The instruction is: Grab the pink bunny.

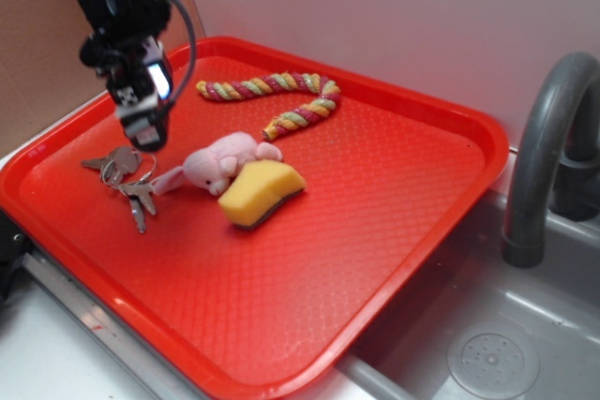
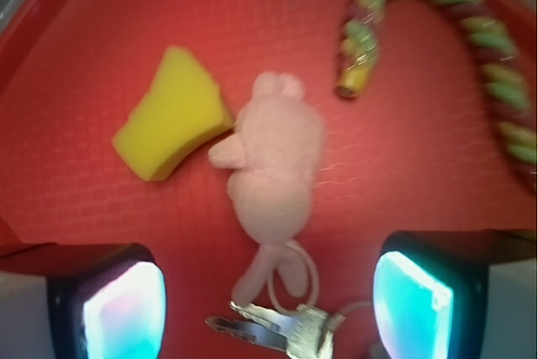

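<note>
Pink bunny (image 1: 221, 166) lies in red tray (image 1: 394, 231) touching yellow sponge (image 1: 261, 192); jaws spread, empty.

One bunny (image 1: 220, 165); one sponge (image 1: 261, 192); one rope (image 1: 281, 98)

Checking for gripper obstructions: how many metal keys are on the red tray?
3 silver metal keys, bunched on one ring at the red plastic tray's left side, just beside the pale pink plush bunny. More may overlap unseen.
</note>
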